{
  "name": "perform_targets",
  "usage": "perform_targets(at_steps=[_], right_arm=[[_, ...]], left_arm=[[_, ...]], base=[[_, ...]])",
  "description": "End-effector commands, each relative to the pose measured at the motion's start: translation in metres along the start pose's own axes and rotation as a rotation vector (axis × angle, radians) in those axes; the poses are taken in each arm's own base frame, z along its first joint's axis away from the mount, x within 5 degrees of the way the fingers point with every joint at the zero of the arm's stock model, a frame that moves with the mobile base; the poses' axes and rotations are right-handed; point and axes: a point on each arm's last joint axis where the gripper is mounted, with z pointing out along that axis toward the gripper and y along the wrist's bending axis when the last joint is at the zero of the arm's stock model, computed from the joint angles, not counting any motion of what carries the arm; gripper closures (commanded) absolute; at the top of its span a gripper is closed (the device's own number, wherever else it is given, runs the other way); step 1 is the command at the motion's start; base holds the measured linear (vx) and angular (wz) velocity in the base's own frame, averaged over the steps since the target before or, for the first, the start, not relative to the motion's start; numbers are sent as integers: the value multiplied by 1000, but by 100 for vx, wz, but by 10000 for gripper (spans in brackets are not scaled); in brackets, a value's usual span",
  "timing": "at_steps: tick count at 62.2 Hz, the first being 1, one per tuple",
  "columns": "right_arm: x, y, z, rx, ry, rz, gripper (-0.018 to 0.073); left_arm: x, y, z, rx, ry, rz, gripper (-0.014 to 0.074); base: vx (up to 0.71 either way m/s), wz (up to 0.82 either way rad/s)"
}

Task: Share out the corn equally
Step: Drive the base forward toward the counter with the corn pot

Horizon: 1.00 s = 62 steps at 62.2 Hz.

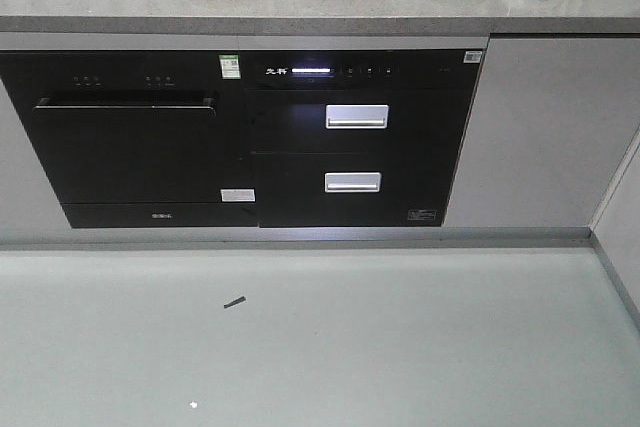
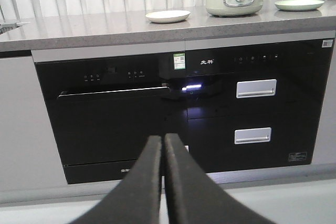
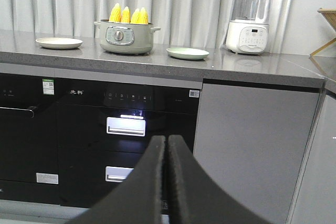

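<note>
From my remote station: bright yellow corn cobs (image 3: pixel 128 15) upright in a glossy pale-green pot (image 3: pixel 126 39), bases hidden; left gripper (image 2: pixel 163 141) and right gripper (image 3: pixel 166 140) pinched together, empty.

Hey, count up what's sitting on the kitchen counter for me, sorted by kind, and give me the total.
Electric cooker: 1
Corn cobs: 4 showing, standing upright in it
Plates: 2, a cream plate and a pale green plate
Blender: 1
Total: 8
</note>
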Motion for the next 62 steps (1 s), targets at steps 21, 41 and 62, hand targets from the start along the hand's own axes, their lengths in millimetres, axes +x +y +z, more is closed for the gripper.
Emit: perform_targets(at_steps=[21,41,62], right_arm=[[-4,0,0,1,-68,-2,561],[-4,0,0,1,-68,-2,561],[-4,0,0,1,-69,-2,561]], left_arm=[[-7,-1,-1,8,-91,-11,603],[-7,-1,-1,8,-91,-11,603],[-7,-1,-1,8,-91,-11,603]], base=[[6,-2],[7,-2],[8,-2]])
